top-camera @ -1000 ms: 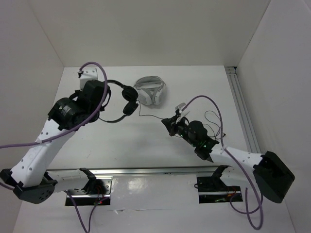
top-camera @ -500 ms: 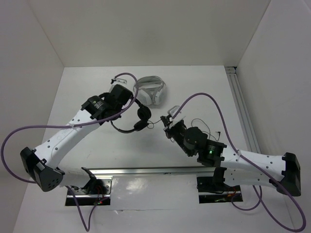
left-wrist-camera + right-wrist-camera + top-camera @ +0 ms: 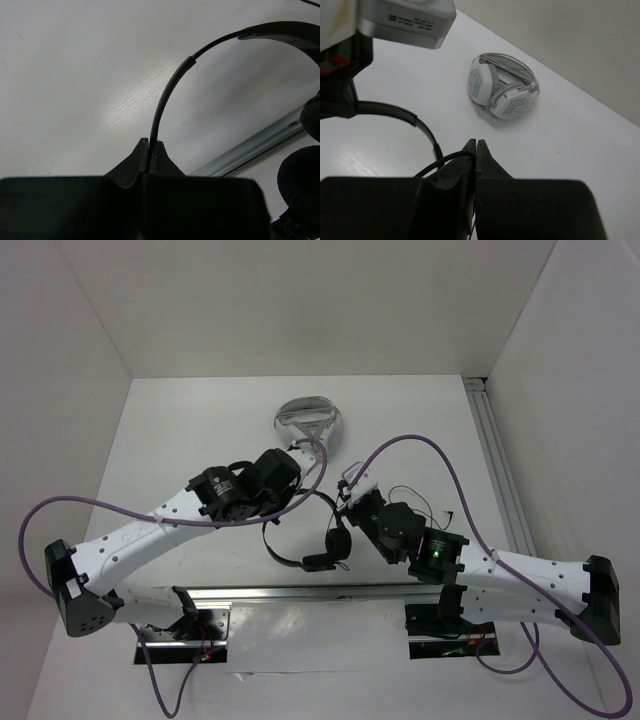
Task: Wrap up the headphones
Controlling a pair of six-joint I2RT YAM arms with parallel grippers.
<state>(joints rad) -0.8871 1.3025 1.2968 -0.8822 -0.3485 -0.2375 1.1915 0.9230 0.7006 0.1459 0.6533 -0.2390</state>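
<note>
The headphones point(image 3: 337, 540) hang on the near side of the white headset point(image 3: 502, 92), I think lifted off the counter point(image 3: 180, 440), though from above that's hard to call. The ear pads point(image 3: 300, 175) are cut off at the edge of the left wrist view, and the cable point(image 3: 447, 160) is too thin to trace far. The left tool point(image 3: 150, 145) is clenched on the headband point(image 3: 170, 90). The right tool point(image 3: 476, 146), just beside the pads, is pinched tight on the cable.

Bright, even light; soft shadows; glare patch on table point(image 3: 125, 112); close foreground blurred.
</note>
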